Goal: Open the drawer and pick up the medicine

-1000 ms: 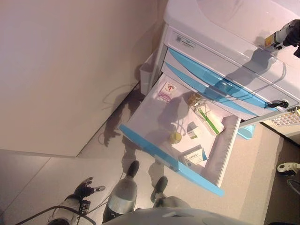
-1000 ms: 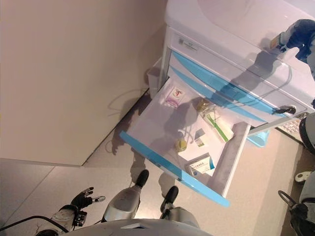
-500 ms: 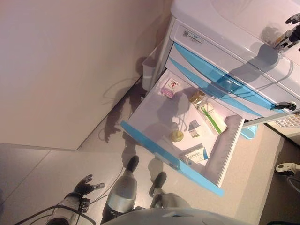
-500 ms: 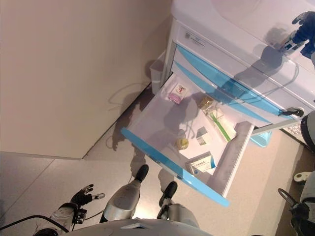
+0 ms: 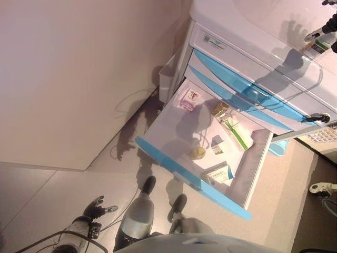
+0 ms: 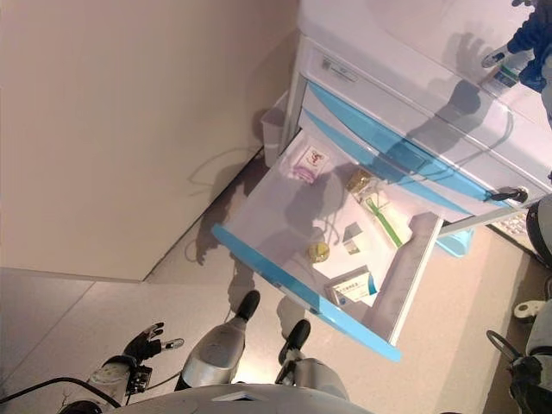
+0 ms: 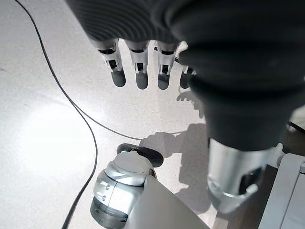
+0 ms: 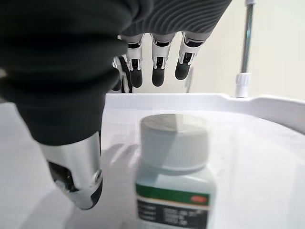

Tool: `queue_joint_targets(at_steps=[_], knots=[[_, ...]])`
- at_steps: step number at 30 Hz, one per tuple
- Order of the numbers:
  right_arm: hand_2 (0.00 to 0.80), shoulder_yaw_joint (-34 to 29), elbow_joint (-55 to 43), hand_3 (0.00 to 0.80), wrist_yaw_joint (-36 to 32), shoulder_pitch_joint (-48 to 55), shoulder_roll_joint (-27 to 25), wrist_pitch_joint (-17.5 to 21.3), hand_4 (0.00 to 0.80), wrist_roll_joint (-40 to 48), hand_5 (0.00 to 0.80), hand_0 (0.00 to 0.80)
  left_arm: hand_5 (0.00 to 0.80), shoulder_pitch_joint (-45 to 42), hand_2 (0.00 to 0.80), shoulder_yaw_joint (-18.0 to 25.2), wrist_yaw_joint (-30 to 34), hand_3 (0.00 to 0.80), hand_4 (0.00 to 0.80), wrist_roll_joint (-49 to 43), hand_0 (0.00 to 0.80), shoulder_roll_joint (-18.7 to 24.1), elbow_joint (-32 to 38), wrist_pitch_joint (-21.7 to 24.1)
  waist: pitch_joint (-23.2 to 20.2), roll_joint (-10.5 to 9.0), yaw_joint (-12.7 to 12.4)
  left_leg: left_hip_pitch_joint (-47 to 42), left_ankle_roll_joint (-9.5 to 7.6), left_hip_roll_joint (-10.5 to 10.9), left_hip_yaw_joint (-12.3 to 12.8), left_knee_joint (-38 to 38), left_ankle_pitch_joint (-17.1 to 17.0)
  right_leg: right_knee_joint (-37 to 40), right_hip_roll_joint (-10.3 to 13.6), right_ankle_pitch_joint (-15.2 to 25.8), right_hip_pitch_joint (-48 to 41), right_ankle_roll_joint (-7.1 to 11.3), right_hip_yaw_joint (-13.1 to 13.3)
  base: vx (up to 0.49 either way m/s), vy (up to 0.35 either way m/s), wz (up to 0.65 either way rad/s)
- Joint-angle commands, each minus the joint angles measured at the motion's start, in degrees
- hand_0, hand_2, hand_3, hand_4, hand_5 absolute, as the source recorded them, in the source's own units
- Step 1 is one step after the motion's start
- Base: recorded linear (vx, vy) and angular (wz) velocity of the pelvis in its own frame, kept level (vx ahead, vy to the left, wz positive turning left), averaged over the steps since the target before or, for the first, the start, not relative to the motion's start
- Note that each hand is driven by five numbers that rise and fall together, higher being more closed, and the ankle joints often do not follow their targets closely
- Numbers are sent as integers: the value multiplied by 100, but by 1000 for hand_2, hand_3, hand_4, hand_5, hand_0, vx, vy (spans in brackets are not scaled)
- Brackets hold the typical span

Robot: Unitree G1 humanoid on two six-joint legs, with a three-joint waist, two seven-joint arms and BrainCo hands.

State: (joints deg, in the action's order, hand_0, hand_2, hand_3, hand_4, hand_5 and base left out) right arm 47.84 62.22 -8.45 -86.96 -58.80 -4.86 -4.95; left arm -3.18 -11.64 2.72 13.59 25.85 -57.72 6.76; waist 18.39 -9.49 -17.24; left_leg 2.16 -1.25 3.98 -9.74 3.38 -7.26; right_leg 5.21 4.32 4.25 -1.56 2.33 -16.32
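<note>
Standing upright on the cart top (image 5: 274, 21) at upper right of the frame, medicine bottle (image 8: 174, 176) just under the spread, empty right hand (image 8: 95, 138), drawer (image 5: 195, 182) already open, left hand (image 7: 138, 71) slack by the floor.

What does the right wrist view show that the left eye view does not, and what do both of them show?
Only the right wrist view shows the medicine bottle close up: grey cap, green band, upright on the white cart top, and the right hand open, apart from it.

Only the left eye view shows the open drawer with its boxes and small jars, and the left hand low by the floor.

Both show the right hand, the cart top and, in the left eye view only at the frame's edge, the bottle.
</note>
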Motion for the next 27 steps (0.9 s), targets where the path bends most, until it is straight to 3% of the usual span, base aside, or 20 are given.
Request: queue_joint_targets(at_steps=[1,4,7,8,9,14,19,22,27], knots=[[0,58,-394,0,186,-190,-306,317,0,791,0,0,0,-239,0,-148,24,0,0,-7,0,255,-10,7,-302,24,98,-188,-38,42,28,70,703,-659,-55,-374,-25,285,3,-31,-20,-8],[0,-269,-618,0,822,-8,-287,569,0,1211,0,0,0,-212,0,-174,32,0,0,-99,0,213,-138,18,-404,27,201,-272,-40,23,106,65,760,-640,-68,-371,-68,293,79,-45,-29,-9],[0,-658,-1062,0,1904,160,-383,799,0,1339,0,0,0,-218,0,-196,40,0,0,-177,0,151,-286,37,-527,42,335,-357,-46,11,210,54,835,-608,-85,-372,-112,304,195,-64,-26,-26],[0,-771,-1272,0,2276,194,-468,861,0,1745,0,0,0,-229,0,-208,35,0,0,-179,0,131,-344,54,-575,47,388,-386,-49,8,248,55,852,-600,-94,-369,-124,307,237,-63,-22,-26],[0,-1072,-1556,0,2776,301,-540,912,0,1792,0,0,0,-231,0,-227,44,0,0,-179,0,88,-439,63,-641,71,488,-429,-43,2,312,39,884,-601,-99,-378,-142,309,294,-48,-13,-31],[0,-2404,-2654,0,3955,1287,-912,1043,0,1442,0,0,0,-163,0,-313,107,0,0,-358,0,-62,-544,-125,-910,233,840,-566,-53,1,519,6,992,-597,-124,-405,-158,335,561,-42,1,-34],[0,-3855,-3385,0,4490,2889,-956,1305,0,1618,0,0,0,26,0,-518,238,0,0,-554,0,-166,-504,-297,-1090,456,1230,-661,-56,-23,791,-6,1073,-537,-142,-405,-144,350,828,-68,-4,-34],[0,-5109,-3990,0,4476,4483,-246,1794,0,2368,0,0,0,246,0,-641,301,0,0,-677,0,-251,-449,-339,-1147,579,1530,-722,-39,-56,981,10,1119,-477,-152,-392,-122,347,1014,-71,-10,-32],[0,-5912,-4474,0,4173,6337,1412,2125,0,2888,0,0,0,544,0,-825,301,0,0,-767,0,-439,-412,-369,-1150,704,1859,-799,-49,-103,1204,42,1163,-450,-187,-380,-80,319,1272,-39,-15,-41]])
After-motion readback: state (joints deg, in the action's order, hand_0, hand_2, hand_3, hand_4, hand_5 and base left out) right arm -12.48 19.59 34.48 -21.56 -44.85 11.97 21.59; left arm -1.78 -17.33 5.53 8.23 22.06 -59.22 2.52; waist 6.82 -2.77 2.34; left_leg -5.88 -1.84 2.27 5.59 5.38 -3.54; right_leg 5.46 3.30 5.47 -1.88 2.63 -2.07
